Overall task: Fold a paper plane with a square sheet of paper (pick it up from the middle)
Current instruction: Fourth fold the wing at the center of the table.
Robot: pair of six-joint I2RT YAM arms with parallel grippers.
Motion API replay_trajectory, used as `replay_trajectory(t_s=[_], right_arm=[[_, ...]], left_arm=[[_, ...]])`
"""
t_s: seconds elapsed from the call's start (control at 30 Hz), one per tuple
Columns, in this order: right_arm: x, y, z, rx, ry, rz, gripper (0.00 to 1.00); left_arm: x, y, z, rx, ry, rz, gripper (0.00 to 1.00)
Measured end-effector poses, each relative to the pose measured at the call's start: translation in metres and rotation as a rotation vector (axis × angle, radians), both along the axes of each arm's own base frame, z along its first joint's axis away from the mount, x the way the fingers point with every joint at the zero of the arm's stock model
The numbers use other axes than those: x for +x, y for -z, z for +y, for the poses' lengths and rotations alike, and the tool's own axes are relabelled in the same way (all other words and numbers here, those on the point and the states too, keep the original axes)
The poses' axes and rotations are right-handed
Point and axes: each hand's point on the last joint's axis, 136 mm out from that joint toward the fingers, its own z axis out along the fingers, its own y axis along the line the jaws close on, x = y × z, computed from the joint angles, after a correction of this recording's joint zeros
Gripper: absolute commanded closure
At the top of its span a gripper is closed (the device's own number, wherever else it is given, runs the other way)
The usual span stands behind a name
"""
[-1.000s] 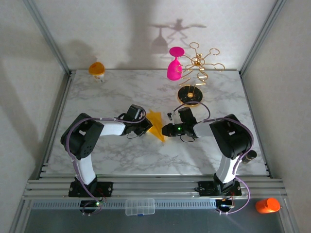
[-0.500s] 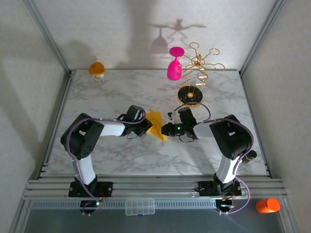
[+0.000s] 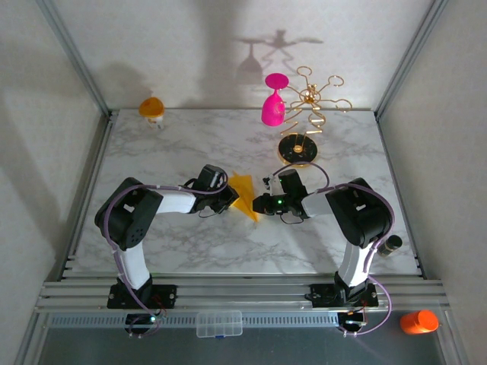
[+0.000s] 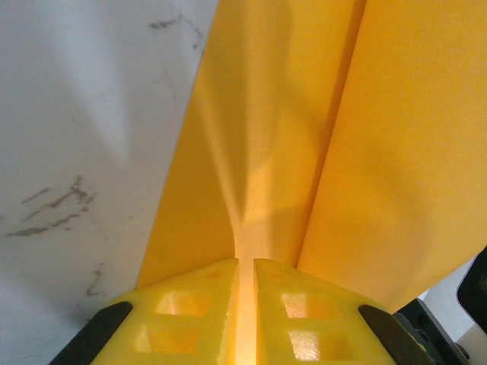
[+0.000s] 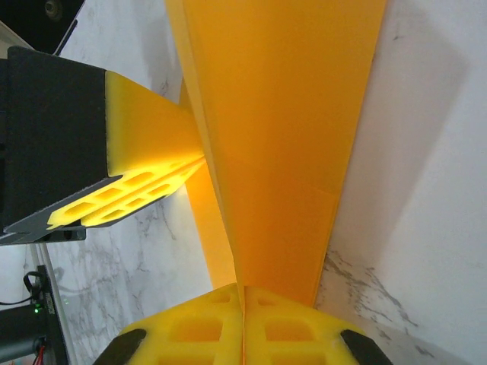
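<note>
The paper plane (image 3: 245, 196) is at the middle of the marble table (image 3: 167, 152), already a narrow pointed wedge with long creases and layered flaps. I'd say the main folds are in and the wings are left to shape and press. The left gripper (image 4: 245, 262) and right gripper (image 5: 243, 287) face each other across it, arms bent low, the right with its fingers pinched tight on a paper edge, the left with its fingers slightly open.

White marble tabletop (image 3: 190, 152). At the far right stands a gold wire rack (image 3: 310, 99) on a round black base (image 3: 297, 149), with 1 pink goblet (image 3: 273, 106) hanging bowl-down. An orange-topped white cup (image 3: 152, 110) sits at the far left corner. A clear plastic box (image 3: 219, 323) lies on the near ledge.
</note>
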Motion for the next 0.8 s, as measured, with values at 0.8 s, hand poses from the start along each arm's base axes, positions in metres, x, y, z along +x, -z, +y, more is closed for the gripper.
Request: replay_trajectory(t_s=[0.8], right_arm=[[0.002, 0.002, -0.002, 0.029, -0.023, 0.082, 0.90]], left_arm=[[0.022, -0.062, -0.035, -0.115, 0.142, -0.225, 0.86]])
